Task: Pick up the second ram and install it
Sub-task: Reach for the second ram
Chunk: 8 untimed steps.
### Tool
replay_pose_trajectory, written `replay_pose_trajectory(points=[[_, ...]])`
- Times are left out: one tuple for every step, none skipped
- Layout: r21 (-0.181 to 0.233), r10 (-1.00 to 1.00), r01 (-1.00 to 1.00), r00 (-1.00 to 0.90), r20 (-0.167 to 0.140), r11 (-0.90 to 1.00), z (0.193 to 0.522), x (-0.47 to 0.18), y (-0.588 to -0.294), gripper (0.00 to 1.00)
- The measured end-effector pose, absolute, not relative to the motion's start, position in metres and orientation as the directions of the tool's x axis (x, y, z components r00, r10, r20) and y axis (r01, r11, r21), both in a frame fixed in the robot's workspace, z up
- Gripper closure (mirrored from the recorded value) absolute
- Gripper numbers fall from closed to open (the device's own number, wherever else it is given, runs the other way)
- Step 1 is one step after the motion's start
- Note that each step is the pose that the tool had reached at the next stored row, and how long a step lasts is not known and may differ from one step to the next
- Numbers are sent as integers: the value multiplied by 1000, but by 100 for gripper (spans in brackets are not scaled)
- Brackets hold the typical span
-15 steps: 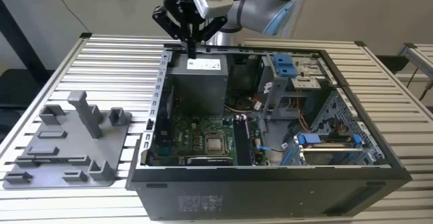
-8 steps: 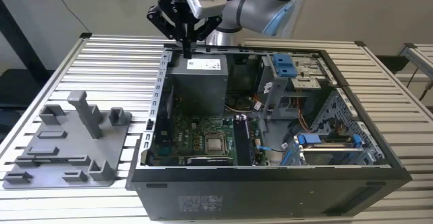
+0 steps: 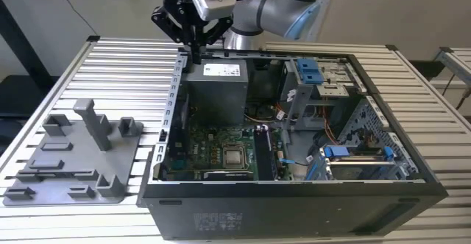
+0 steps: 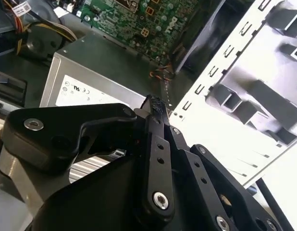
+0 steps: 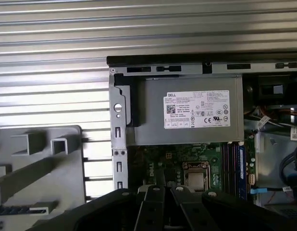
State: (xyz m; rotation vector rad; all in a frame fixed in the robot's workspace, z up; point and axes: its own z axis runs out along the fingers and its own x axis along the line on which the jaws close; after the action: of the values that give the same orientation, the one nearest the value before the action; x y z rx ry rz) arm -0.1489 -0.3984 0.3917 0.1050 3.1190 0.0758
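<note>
Above the computer case's (image 3: 294,200) far corner, over the power supply (image 3: 220,89), the claw (image 3: 197,49) hangs clenched on nothing. The second ram (image 3: 59,173) lies edge-on in the grey tray (image 3: 44,197), well apart toward the exterior view's left, so pickup seems not yet begun. Grasping it calls for an opened claw aligned along the board.

The black fingers (image 4: 157,149) of the gripper (image 4: 160,115) are drawn together on nothing. Just beyond lies a grey power supply (image 4: 86,62) with a white label. A green motherboard (image 4: 124,14) is past it, and a pale tray (image 4: 244,120) with raised blocks lies beside them.
</note>
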Motion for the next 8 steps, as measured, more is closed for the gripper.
replay_pose_trajectory(points=[[50, 67, 66, -998, -18, 997, 392, -151, -398, 89], [50, 67, 66, -998, -18, 997, 391, -152, -398, 89], [50, 67, 66, -998, -18, 997, 391, -153, -398, 89], [51, 67, 66, -998, -17, 997, 391, -154, -398, 89], [51, 67, 66, -998, -16, 996, 391, -155, -398, 89], [51, 67, 66, -998, -15, 996, 391, -156, -398, 89], [51, 67, 66, -998, -14, 996, 391, -158, -398, 89], [52, 67, 66, -998, -14, 996, 391, -159, -398, 89]])
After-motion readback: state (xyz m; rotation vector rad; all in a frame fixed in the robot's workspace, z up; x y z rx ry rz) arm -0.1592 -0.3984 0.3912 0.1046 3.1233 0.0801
